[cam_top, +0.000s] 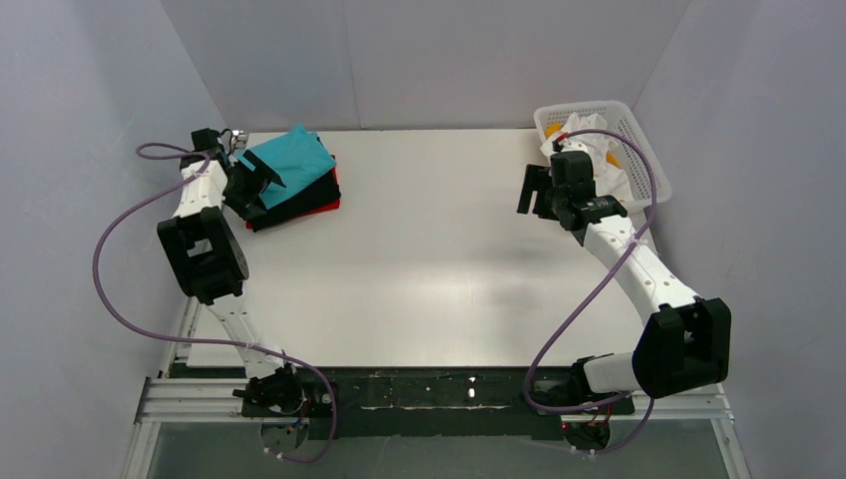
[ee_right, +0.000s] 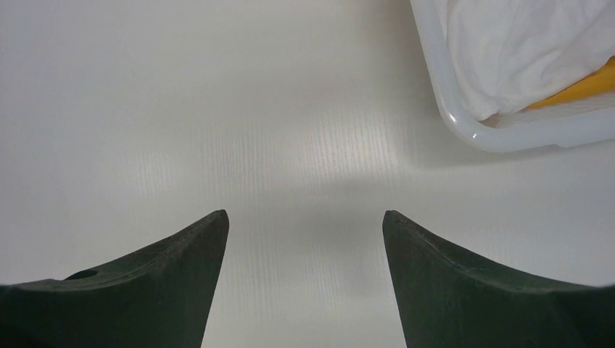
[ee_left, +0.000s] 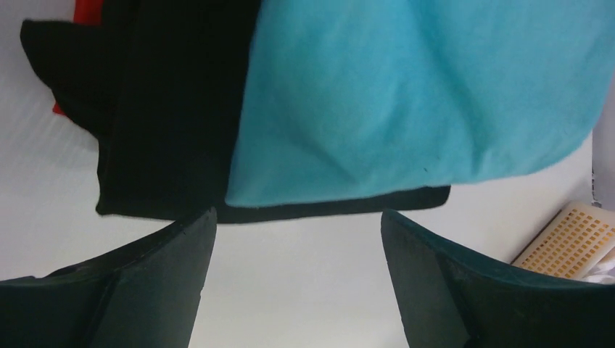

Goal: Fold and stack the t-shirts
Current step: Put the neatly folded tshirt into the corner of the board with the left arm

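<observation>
- The two arm bases are seen bolted on a metal rail (cam_top: 429,399) at the near edge of the bench (cam_top: 429,289).
- Purple cables (cam_top: 105,239) are looped from the bases up along each arm.
- The right arm (cam_top: 648,284) is reached forward on the right side; the right jaws are held wide apart over bare bench (ee_right: 217,109), with nothing between them.
- In the right wrist view the fingertips (ee_right: 181,254) are seen clear of the basket rim (ee_right: 464,127), which lies just ahead and to the right.
- The left arm (cam_top: 205,249) is bent toward the far left corner; the left jaws are spread open and empty, poised at the near-left edge of the shirt stack.
- In the left wrist view the fingers (ee_left: 145,290) are seen just short of the stack edge; contact with cloth cannot be told.
- The t-shirts are piled at the far left of the bench: the turquoise shirt (cam_top: 289,160) is laid on top, skewed, with soft creases (ee_left: 420,94).
- The black shirt (cam_top: 289,208) is folded flat under it, its edge showing beyond the turquoise (ee_left: 174,109).
- The red shirt (cam_top: 330,207) is at the bottom, only a sliver visible (ee_left: 91,11).
- The white mesh basket (cam_top: 643,130) is set at the far right corner, well apart from the stack.
- White cloth (ee_right: 529,51) and something yellow (ee_right: 580,87) are held in it.
</observation>
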Controlling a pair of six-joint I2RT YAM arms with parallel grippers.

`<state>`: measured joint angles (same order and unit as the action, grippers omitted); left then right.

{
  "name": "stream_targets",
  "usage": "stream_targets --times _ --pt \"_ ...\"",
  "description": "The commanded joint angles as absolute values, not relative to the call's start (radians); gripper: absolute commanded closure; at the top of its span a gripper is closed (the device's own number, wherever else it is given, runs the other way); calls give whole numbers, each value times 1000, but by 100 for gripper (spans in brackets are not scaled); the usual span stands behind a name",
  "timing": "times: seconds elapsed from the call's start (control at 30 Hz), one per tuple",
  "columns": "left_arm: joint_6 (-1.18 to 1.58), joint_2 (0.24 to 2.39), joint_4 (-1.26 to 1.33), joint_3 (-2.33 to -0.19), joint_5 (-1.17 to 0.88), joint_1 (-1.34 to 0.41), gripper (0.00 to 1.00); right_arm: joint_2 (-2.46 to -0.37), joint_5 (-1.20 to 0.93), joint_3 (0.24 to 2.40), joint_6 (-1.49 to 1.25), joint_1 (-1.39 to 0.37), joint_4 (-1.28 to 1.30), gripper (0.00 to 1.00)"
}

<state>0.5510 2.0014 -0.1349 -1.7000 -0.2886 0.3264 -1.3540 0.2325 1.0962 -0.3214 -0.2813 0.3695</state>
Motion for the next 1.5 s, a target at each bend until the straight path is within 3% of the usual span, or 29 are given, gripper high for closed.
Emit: stream_targets --times 0.0,0.2,0.3,0.67,0.73,0.8,1.0,1.3,1.47 --pt "587 2051 -129 -1722 -399 366 22 -1342 238 1097 -302 -276 373 14" --pt "551 2059 -122 -1687 -335 375 32 -1351 244 1098 -300 -276 374 14" --pt "553 2078 -125 -1691 -356 383 45 -1356 240 1098 -301 -276 375 14" --pt "565 2039 -128 -1662 -408 384 74 -1364 242 1104 -304 -276 380 14" --pt "568 2030 -114 -1649 -425 384 82 -1364 242 1104 -305 -276 381 14" --pt "570 2036 -125 -1659 -418 384 100 -1365 243 1107 -304 -276 384 14" --pt "542 2046 -235 -1747 -387 404 100 -1361 251 1109 -303 -276 387 14" --pt "379 2166 -632 -2069 -559 436 100 -1382 247 1121 -296 -277 388 14" --pt "296 2169 -723 -2069 -600 462 100 -1387 249 1121 -299 -276 388 14"
